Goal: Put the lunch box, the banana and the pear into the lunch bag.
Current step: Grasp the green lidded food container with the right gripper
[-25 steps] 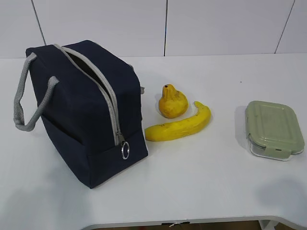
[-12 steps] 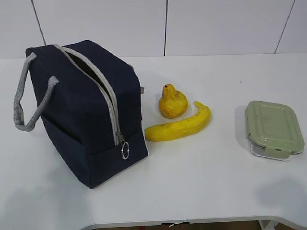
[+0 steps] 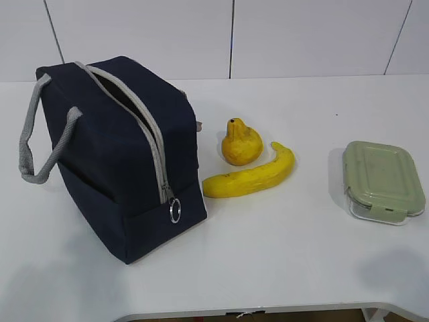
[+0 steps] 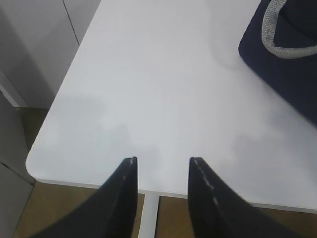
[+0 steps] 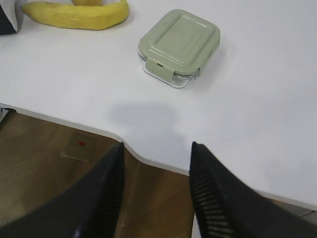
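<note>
The navy lunch bag (image 3: 114, 154) stands on the left of the white table with its grey zipper partly open and ring pull hanging. The pear (image 3: 241, 143) sits right of it, the banana (image 3: 251, 176) lies in front of the pear. The lunch box (image 3: 382, 180) with a sage-green lid lies at the right. Neither gripper shows in the exterior view. My left gripper (image 4: 161, 161) is open and empty over the table's front left corner, the bag's corner and handle (image 4: 282, 44) at upper right. My right gripper (image 5: 156, 146) is open and empty over the table's front edge, with the lunch box (image 5: 179, 45) and banana (image 5: 77, 16) beyond.
The white table (image 3: 281, 255) ends in a curved front edge (image 5: 133, 151) with brown floor below. A white panelled wall stands behind the table. A grey cabinet (image 4: 34, 49) stands past the table's left side.
</note>
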